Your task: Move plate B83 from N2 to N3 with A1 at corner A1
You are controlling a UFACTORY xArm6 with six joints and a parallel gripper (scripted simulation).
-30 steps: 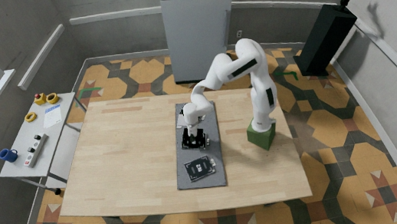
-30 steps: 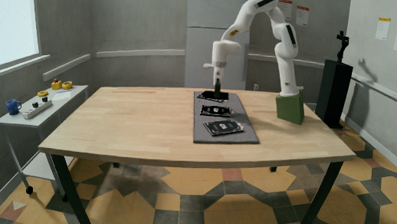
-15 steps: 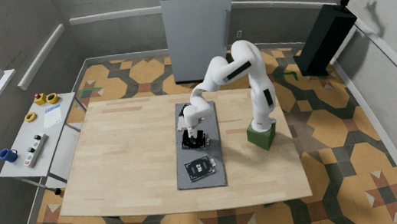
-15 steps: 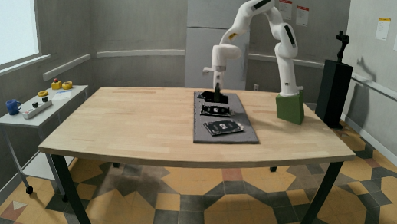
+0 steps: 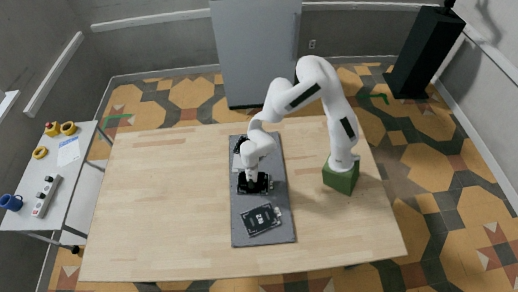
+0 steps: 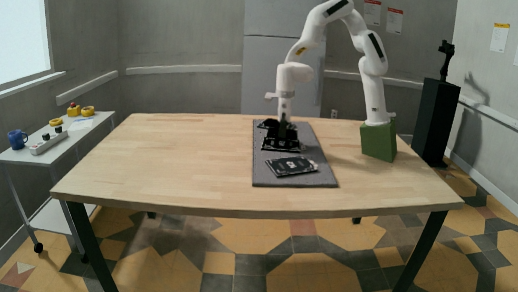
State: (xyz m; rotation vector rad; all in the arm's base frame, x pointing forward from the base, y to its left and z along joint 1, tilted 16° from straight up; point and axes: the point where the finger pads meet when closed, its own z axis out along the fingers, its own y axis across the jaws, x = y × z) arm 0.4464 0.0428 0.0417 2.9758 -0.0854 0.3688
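My gripper is open over a dark plate, which I take for B83, though its label is too small to read. It is low over the plate, which rests on the middle nest of the grey deck mat. In the exterior view the gripper stands upright over the plate. A second dark plate with a white label lies at a slant on the near nest, and it also shows in the exterior view. The far nest is mostly hidden by the arm.
The arm's green base block stands on the table to the right of the mat. A grey side cart with a blue mug, buttons and tape rolls is at the left. A black column and a grey cabinet stand beyond the table.
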